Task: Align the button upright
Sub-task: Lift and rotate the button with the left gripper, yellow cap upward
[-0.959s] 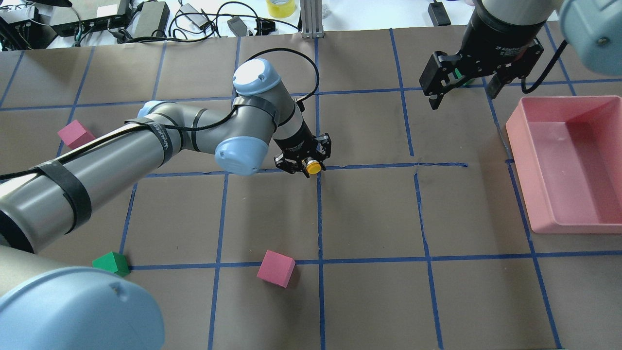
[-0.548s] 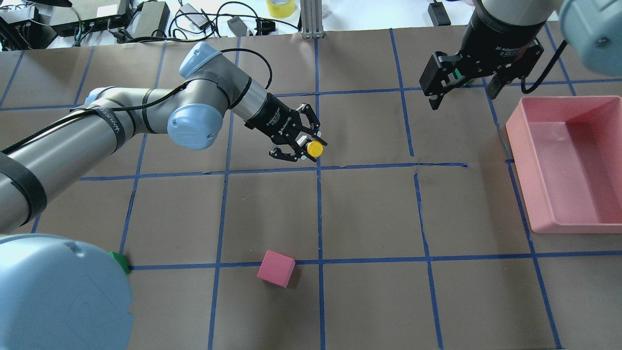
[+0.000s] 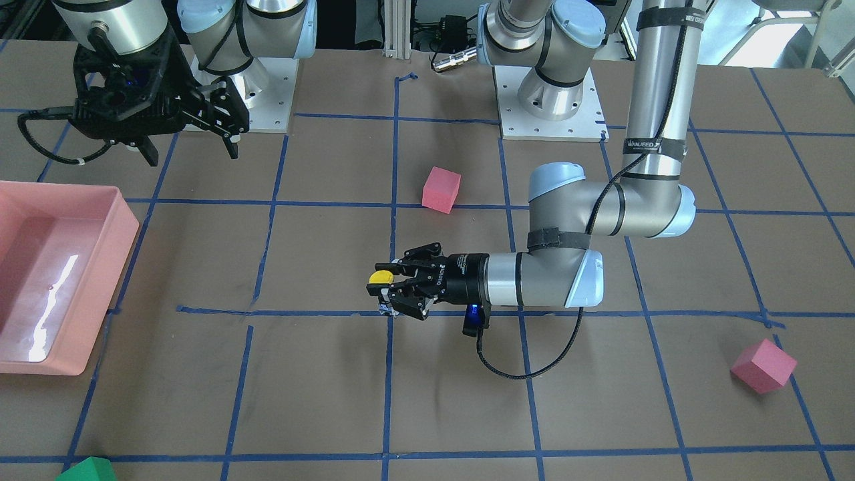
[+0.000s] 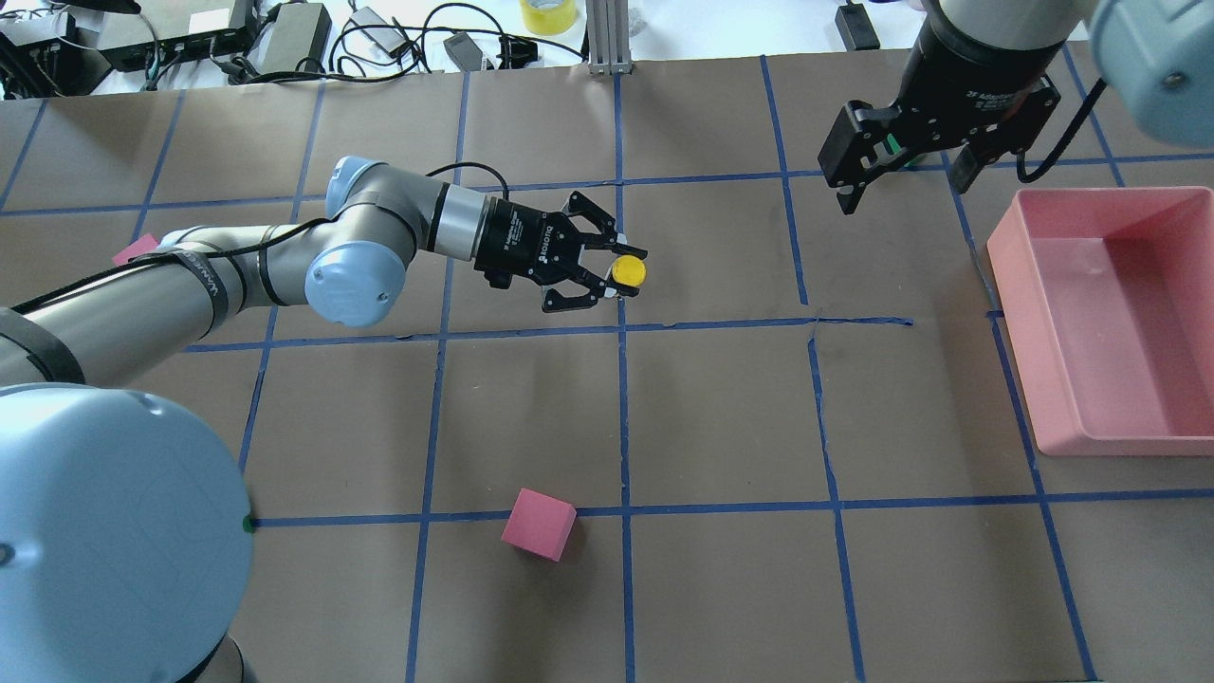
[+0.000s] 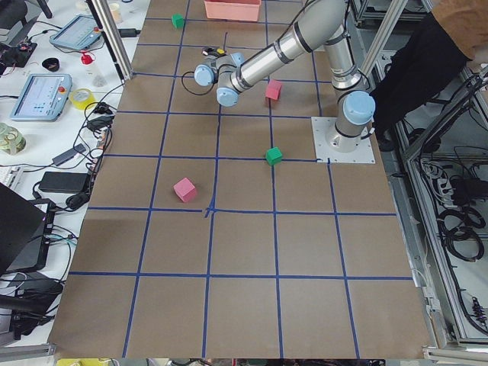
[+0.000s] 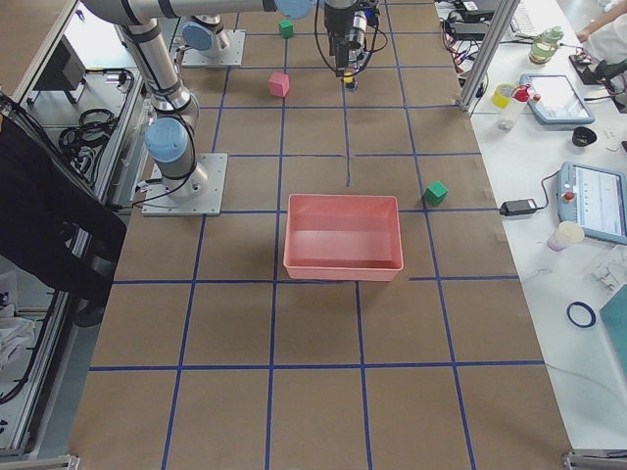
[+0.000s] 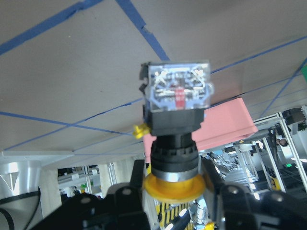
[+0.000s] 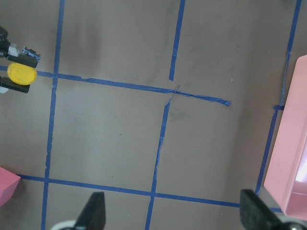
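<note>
Our left claw [image 4: 615, 275], lying level, grips the button [image 4: 628, 272] sideways, so we judge its cap faces up.

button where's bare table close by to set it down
Bare paper under the button and across to the tray; also back to the pink cube. Crowded at the tray's far corner, under the right end effector.

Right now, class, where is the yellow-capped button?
In the overhead view, the button is clamped in the left gripper, right at the vertical blue tape line in mid-frame, well left of the pink tray.
</note>
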Tool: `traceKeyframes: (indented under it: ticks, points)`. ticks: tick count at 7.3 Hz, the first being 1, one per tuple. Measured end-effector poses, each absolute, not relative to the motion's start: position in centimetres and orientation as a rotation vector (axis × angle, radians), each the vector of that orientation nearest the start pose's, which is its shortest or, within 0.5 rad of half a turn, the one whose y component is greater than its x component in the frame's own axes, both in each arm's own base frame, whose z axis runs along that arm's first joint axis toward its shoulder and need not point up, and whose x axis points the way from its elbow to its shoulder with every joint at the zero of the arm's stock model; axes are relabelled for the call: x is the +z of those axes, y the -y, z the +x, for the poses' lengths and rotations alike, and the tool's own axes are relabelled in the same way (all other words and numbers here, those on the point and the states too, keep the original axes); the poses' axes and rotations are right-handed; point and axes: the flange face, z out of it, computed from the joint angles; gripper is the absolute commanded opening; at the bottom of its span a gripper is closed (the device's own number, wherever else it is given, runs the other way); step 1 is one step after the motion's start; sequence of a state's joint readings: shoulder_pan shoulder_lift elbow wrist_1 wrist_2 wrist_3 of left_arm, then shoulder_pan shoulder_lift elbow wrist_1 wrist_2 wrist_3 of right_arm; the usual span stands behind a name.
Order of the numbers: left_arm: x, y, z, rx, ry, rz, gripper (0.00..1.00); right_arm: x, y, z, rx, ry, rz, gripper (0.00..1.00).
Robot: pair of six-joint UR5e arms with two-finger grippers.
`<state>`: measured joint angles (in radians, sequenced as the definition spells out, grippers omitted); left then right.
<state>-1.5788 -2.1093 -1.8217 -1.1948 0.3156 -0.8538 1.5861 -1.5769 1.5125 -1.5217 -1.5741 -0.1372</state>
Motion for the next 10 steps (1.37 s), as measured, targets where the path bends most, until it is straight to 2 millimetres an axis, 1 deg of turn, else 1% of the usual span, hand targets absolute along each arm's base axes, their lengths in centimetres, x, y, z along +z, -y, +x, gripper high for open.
traceKeyframes:
  ticks: [2,3,4,7,9,10]
  points:
    - [14.9,55.6,-21.5,-0.993,1.561,1.091,0.0,51.5,48.8,14.0,-0.022,-3.137,-0.24,1.0]
    - [13.8,55.0,-21.2,-1.014,1.546,1.113,0.0,51.5,48.8,14.0,-0.021,-3.137,-0.24,1.0]
    - [13.1,54.5,-21.1,-1.052,1.525,1.152,0.0,51.5,48.8,14.0,-0.021,-3.138,-0.24,1.0]
    - [11.9,53.9,-21.1,-1.192,1.424,1.289,0.0,51.5,48.7,14.0,-0.023,-3.138,-0.241,1.0]
    - [11.2,54.0,-21.2,-1.236,1.339,1.315,0.0,51.5,48.8,14.0,-0.022,-3.138,-0.241,1.0]
    - [10.8,54.1,-21.2,-1.243,1.324,1.318,0.0,51.5,48.8,14.0,-0.022,-3.138,-0.241,1.0]
